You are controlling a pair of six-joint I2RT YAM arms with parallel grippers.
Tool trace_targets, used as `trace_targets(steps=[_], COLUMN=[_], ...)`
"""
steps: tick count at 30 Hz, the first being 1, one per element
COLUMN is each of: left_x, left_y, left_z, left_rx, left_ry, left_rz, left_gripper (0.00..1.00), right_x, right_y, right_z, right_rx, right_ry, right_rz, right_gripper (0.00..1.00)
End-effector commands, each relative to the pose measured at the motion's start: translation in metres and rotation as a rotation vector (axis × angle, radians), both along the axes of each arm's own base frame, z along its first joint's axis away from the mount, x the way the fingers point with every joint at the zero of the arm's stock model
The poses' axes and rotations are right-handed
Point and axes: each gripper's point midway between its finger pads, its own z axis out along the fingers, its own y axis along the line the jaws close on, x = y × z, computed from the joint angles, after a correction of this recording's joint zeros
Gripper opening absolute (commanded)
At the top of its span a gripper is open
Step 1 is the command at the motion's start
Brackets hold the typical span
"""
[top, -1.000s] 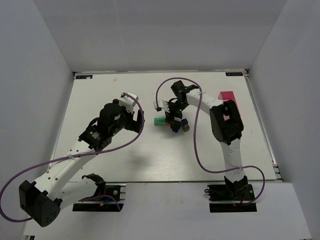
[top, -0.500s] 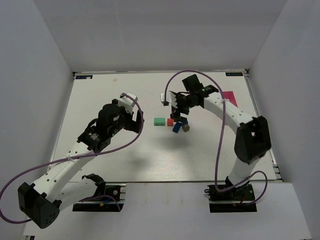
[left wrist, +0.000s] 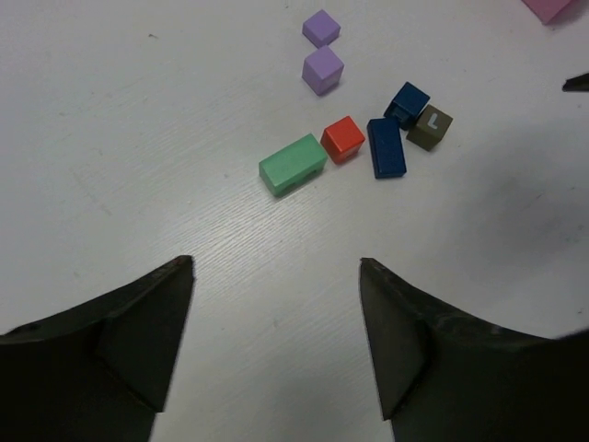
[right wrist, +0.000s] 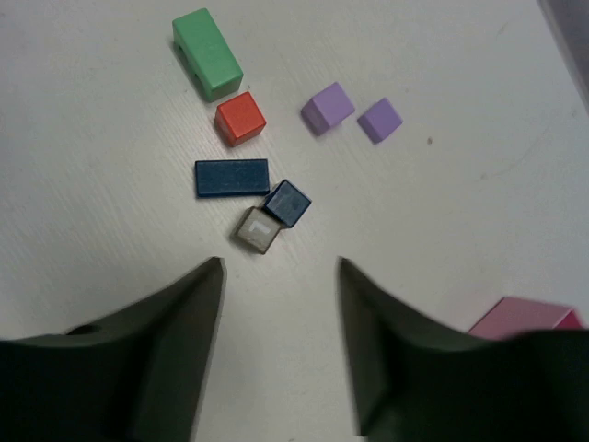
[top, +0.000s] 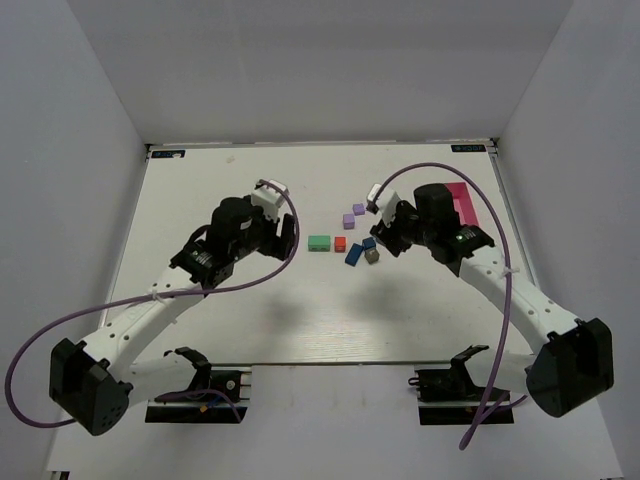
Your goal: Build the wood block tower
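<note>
The wood blocks lie loose on the table, none stacked, so no tower stands. A green brick (top: 319, 242), red cube (top: 340, 243), blue brick (top: 354, 254), blue cube (top: 369, 243) and grey cube (top: 372, 256) cluster mid-table; two lilac cubes (top: 348, 221) (top: 359, 209) lie behind. My left gripper (top: 286, 237) is open and empty, left of the green brick (left wrist: 293, 164). My right gripper (top: 386, 234) is open and empty, just right of the grey cube (right wrist: 258, 229), which touches the blue cube (right wrist: 288, 203).
A pink rectangular box (top: 460, 200) lies at the back right, behind the right arm; its corner shows in the right wrist view (right wrist: 525, 318). The table's back edge (top: 320, 146) meets the white walls.
My right gripper has lifted off the block cluster and drawn back to its right, uncovering the lilac cubes. My left gripper has edged toward the blocks.
</note>
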Motion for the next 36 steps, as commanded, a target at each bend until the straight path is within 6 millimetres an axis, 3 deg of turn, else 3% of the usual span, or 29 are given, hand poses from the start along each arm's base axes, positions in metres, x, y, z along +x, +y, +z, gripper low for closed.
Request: trace_targets(steps=[1, 3, 4, 5, 8, 10, 14, 17, 18, 19, 20, 23, 24, 25, 26, 27, 28, 29, 31, 35, 36], left_x=[0.005, 0.006, 0.011, 0.013, 0.02, 0.026, 0.048, 0.067, 0.075, 0.079, 0.087, 0.102, 0.106, 0.107, 0.115, 0.12, 0.122, 0.13, 0.133, 0.148, 0.151], left_y=[-0.022, -0.026, -0.031, -0.032, -0.039, -0.039, -0.054, -0.072, -0.081, -0.086, -0.093, -0.113, -0.119, -0.126, -0.131, -0.136, -0.141, -0.148, -0.154, -0.166, -0.167], left_z=[0.031, 0.023, 0.019, 0.015, 0.004, -0.001, 0.005, -0.009, 0.001, -0.002, -0.021, -0.019, -0.036, -0.038, -0.031, -0.05, -0.053, -0.042, -0.064, -0.067, -0.079], left_rx=[-0.08, -0.067, -0.055, -0.044, -0.011, 0.015, 0.01, 0.052, 0.058, 0.092, 0.119, 0.128, 0.146, 0.145, 0.161, 0.188, 0.196, 0.201, 0.222, 0.227, 0.24], left_ry=[-0.018, 0.027, 0.053, 0.071, 0.111, 0.11, 0.07, 0.074, 0.054, 0.043, 0.068, 0.007, 0.027, 0.023, -0.002, 0.029, 0.033, -0.005, 0.039, 0.002, 0.013], left_rz=[-0.049, -0.055, -0.062, -0.062, -0.058, -0.055, -0.065, -0.124, -0.162, -0.212, -0.234, -0.328, -0.357, -0.395, -0.421, -0.444, -0.472, -0.504, -0.546, -0.569, -0.577], left_gripper=[0.78, 0.7, 0.54, 0.46, 0.32, 0.32, 0.61, 0.69, 0.72, 0.72, 0.74, 0.74, 0.74, 0.74, 0.74, 0.72, 0.72, 0.72, 0.71, 0.7, 0.7], right_x=[0.001, -0.002, -0.003, -0.004, -0.005, -0.002, 0.007, 0.008, 0.008, 0.006, 0.005, 0.002, 0.0, -0.003, -0.006, -0.008, -0.011, -0.012, -0.018, -0.023, -0.023], right_y=[-0.008, -0.011, -0.013, -0.014, -0.014, -0.013, -0.016, -0.02, -0.021, -0.022, -0.023, -0.027, -0.028, -0.026, -0.026, -0.026, -0.024, -0.024, -0.023, -0.021, -0.022], right_z=[-0.002, -0.012, -0.02, -0.029, -0.045, -0.051, -0.049, -0.043, -0.039, -0.039, -0.036, -0.024, -0.015, -0.014, -0.01, -0.01, -0.009, -0.009, -0.007, 0.001, 0.0], right_rx=[0.07, 0.076, 0.069, 0.063, 0.043, 0.04, 0.043, 0.057, 0.064, 0.063, 0.065, 0.076, 0.089, 0.089, 0.096, 0.095, 0.094, 0.1, 0.101, 0.113, 0.113], right_ry=[0.037, 0.089, 0.117, 0.15, 0.205, 0.233, 0.23, 0.216, 0.206, 0.206, 0.2, 0.158, 0.135, 0.125, 0.114, 0.113, 0.112, 0.113, 0.117, 0.095, 0.096], right_rz=[-0.122, -0.163, -0.182, -0.199, -0.219, -0.236, -0.295, -0.324, -0.326, -0.322, -0.322, -0.3, -0.291, -0.261, -0.25, -0.234, -0.217, -0.206, -0.187, -0.159, -0.161], right_gripper=[0.51, 0.46, 0.42, 0.4, 0.38, 0.4, 0.47, 0.48, 0.48, 0.48, 0.48, 0.47, 0.44, 0.43, 0.41, 0.35, 0.33, 0.33, 0.29, 0.21, 0.2])
